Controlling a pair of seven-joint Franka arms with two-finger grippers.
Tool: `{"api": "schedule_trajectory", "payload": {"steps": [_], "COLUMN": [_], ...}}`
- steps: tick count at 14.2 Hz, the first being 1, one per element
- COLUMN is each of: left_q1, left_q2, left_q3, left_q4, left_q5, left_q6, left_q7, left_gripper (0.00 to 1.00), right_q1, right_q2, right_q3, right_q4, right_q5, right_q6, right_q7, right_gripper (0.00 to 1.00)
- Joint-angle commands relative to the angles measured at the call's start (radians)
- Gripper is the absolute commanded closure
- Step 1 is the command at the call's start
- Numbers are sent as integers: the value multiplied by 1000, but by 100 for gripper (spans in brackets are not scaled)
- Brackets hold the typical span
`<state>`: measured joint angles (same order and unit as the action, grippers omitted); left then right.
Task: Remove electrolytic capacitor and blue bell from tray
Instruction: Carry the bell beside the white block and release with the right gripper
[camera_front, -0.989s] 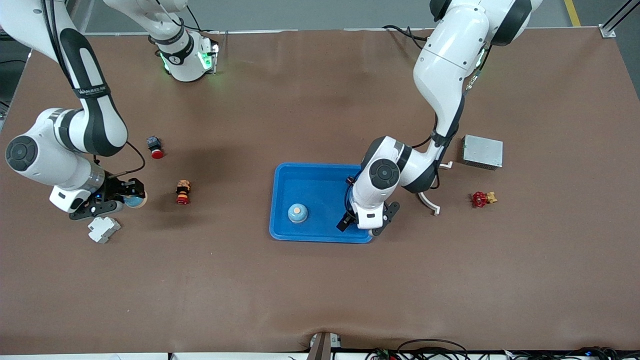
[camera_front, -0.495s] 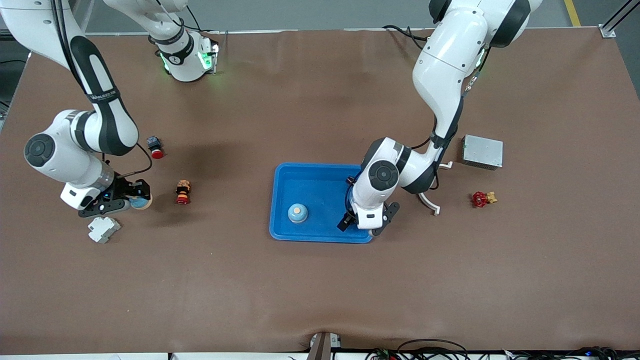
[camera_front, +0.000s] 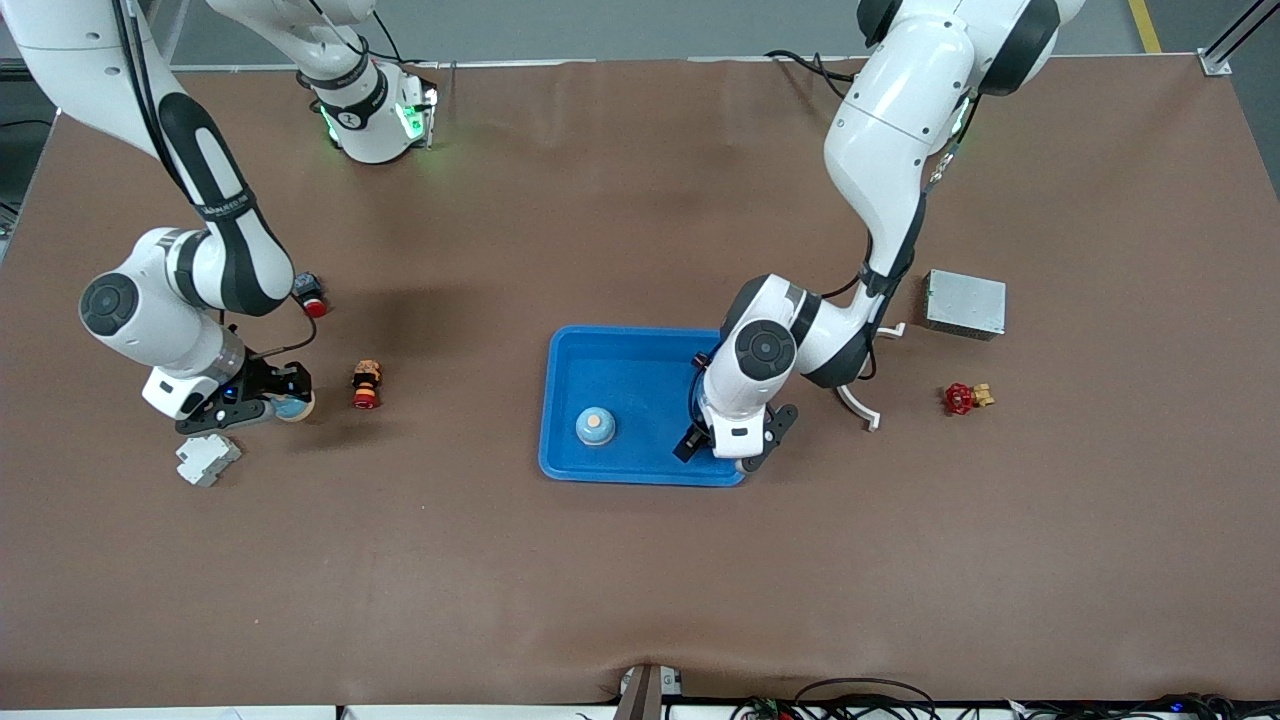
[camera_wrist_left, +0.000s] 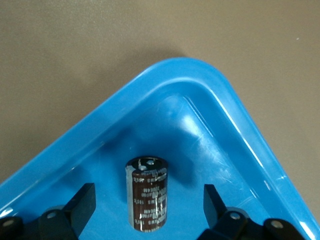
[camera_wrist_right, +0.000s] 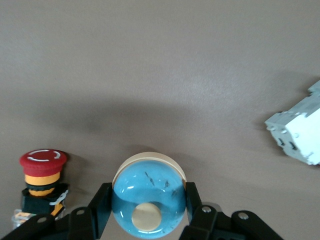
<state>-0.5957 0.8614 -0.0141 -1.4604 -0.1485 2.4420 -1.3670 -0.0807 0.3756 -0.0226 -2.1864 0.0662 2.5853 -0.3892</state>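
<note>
Blue tray (camera_front: 640, 355) sits mid-worktop, holding 2 things: a blue bell (camera_front: 595, 426) w/ tan knob, upright, toward the front-camera edge, and the electrolytic capacitor (camera_wrist_left: 146, 192), dark brown can standing upright in the tray corner at the left arm's end; in front view the arm hides it.

Progress: looks partly done at best. Right tool (camera_front: 262, 398) is pinching a second blue bell (camera_wrist_right: 148, 201) off the tray, over bare worktop toward the right arm's end, near the red/yellow push button (camera_front: 366, 385) and the white block (camera_front: 206, 459). Can't tell if it rests on the worktop or is just above it. If that bell came from the tray, it's out, not yet let go. A bell remains in the tray, so prob more to do.

Left tool (camera_wrist_left: 146, 220) is low over the tray corner, fingers (camera_wrist_left: 80, 205) spread on both sides of the cap, not touching it. Cap not gripped yet; closing, lift and carry-out all remain.

Outside the tray, left arm's end: grey metal box (camera_front: 964, 304), red valve (camera_front: 961, 398), white curved bracket (camera_front: 858, 405). Small red-capped switch (camera_front: 310, 296) near the right arm's elbow.
</note>
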Motion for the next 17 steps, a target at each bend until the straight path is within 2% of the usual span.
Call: {"api": "schedule_trajectory", "payload": {"steps": [1, 4, 8, 12, 13, 14, 17], "left_q1": [-13, -13, -13, -12, -10, -7, 2], "left_q2": [2, 4, 2, -8, -19, -28, -77], "left_q3": [13, 13, 14, 14, 14, 14, 14], "left_q4": [12, 12, 9, 11, 11, 12, 12], "left_q5": [17, 15, 20, 35, 35, 35, 35], "left_q6": [0, 0, -3, -6, -6, -12, -76], "left_q7": [-9, -9, -9, -9, -9, -9, -9], "left_gripper": [23, 60, 95, 98, 98, 98, 98], "right_q1": [-30, -45, -48, -48, -44, -44, -42], "right_q2": [8, 19, 46, 66, 69, 69, 55], "right_q3": [15, 15, 15, 15, 15, 15, 15], "right_q4": [-15, -15, -15, -13, -12, -10, -6], "right_q5": [21, 21, 21, 21, 15, 11, -2], "right_q6": [18, 19, 47, 64, 67, 64, 47], "right_q7": [-28, -28, -28, -28, -27, -28, -30], "right_gripper": [100, 100, 100, 100, 34, 0, 0]}}
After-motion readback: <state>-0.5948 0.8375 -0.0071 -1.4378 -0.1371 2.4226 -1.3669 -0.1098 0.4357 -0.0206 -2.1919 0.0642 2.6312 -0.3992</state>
